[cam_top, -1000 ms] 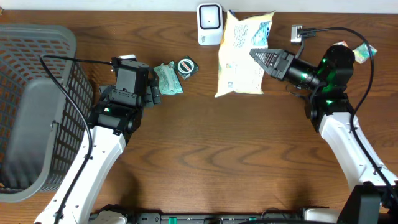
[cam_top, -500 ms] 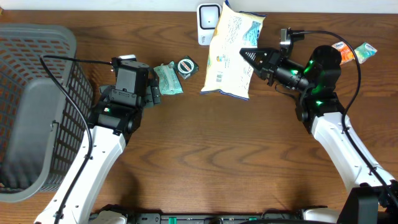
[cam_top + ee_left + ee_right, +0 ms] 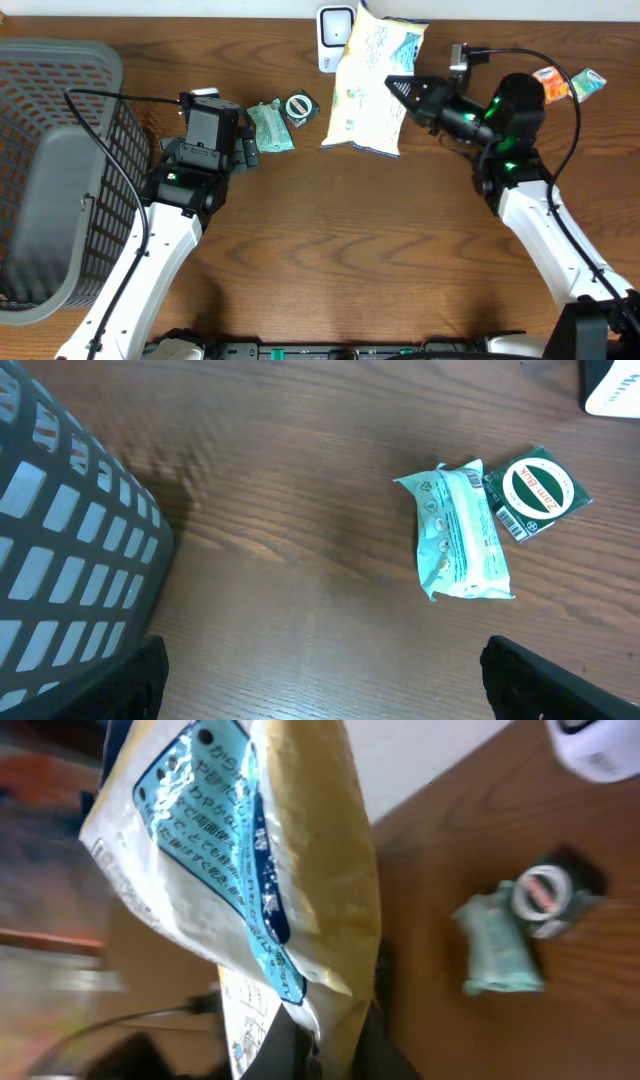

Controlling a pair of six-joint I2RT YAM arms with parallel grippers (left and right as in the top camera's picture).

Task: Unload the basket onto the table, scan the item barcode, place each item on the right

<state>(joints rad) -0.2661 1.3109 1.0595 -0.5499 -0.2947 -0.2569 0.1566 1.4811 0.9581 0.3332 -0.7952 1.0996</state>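
Note:
A yellow-and-white snack bag (image 3: 368, 85) with a blue label hangs tilted above the table's far edge, its top overlapping the white scanner (image 3: 335, 30). My right gripper (image 3: 398, 90) is shut on the bag's right edge. In the right wrist view the bag (image 3: 250, 870) fills the left half, its lower edge pinched by my right gripper (image 3: 335, 1040). My left gripper (image 3: 320, 685) stands open over bare wood, its fingers (image 3: 135, 680) wide apart and holding nothing. In the overhead view the left gripper (image 3: 247, 148) sits just left of a pale green pack (image 3: 270, 128).
The pale green pack (image 3: 462, 532) lies beside a square dark green item (image 3: 535, 490) with a barcode label. A grey mesh basket (image 3: 50, 170) fills the left side. Small orange and green packets (image 3: 565, 85) lie at the far right. A cable runs behind the right arm.
My right gripper swung the bag left and toward the scanner, tilting it, then nearly stopped. The left arm has not moved.

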